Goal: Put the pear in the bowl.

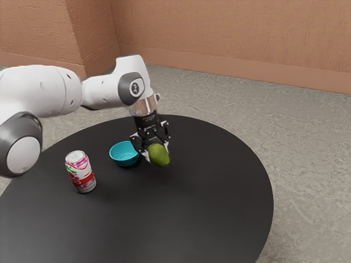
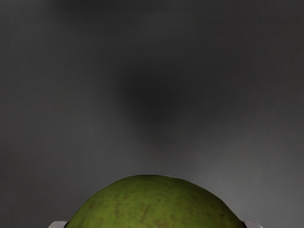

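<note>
Evidently held up over the round black tabletop (image 1: 203, 192), clamped from both sides in the end effector (image 1: 157, 151), near the teal bowl (image 1: 125, 162): the pear (image 1: 159, 155). Probably firm, fairly light, a little slippery and easily bruised — best gripped across the fat middle, with modest pressure. Plump, olive green, smooth-curved — finely streaked with brown.

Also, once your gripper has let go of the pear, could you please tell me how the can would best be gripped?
From straight above, I think, closing on opposite sides of the can, a little below its top: it stands upright, its wall is round and even, and the bowl stands apart from it.
</note>
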Controlling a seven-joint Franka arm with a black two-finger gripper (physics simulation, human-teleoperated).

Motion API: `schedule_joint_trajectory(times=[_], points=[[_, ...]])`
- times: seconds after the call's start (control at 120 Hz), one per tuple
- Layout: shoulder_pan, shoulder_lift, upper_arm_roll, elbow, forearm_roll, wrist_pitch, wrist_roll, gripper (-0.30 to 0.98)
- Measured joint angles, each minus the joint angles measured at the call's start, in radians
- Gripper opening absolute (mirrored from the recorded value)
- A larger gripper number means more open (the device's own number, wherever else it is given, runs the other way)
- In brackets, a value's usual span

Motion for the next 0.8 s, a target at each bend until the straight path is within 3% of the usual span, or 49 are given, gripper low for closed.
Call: schedule_joint_trajectory(times=[0.425, 0.8], points=[[0.078, -0.022, 0.067, 0.035, 0.192, -0.037, 0.0, 0.4], [0.091, 0.035, 0.089, 0.05, 0.24, -0.026, 0.001, 0.4]])
